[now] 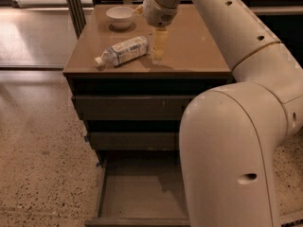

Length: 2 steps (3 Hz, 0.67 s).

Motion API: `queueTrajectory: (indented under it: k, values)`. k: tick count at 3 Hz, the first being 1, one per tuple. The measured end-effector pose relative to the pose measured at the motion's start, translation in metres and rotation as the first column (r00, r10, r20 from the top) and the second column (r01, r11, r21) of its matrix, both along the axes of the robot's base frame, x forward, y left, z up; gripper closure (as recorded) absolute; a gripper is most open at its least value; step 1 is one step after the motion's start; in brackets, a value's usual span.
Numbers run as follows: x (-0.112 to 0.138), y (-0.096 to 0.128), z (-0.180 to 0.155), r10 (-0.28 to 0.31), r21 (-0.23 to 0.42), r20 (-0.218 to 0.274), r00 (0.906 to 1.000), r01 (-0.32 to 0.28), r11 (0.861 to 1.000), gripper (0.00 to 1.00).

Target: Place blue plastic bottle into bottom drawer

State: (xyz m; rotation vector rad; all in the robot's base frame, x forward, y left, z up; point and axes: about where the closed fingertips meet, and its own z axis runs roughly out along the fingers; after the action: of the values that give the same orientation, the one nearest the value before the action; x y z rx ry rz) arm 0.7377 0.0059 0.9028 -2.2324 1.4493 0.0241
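The blue plastic bottle [122,52] lies on its side on the brown cabinet top [199,51], white cap toward the front left. My gripper [157,52] hangs from the wrist just right of the bottle, its yellowish fingers [160,41] pointing down to the cabinet top, close to the bottle's base end. It holds nothing that I can see. The bottom drawer [142,193] is pulled open below, its flat floor bare, its right part hidden behind my arm.
A white bowl [120,16] stands at the back left of the cabinet top. Two shallower drawers [128,107] above the bottom one are closed. My large white arm [236,141] fills the right side. Speckled floor lies to the left.
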Motion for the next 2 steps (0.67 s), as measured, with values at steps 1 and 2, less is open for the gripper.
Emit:
queueTrajectory:
  k: [1,2]
  values:
    - [0.003,0.002,-0.003,0.001,0.005,0.002,1.0,-0.001,1.0,0.0]
    - [0.024,0.014,-0.011,0.036,0.057,0.03,0.9989,-0.038,0.998,0.0]
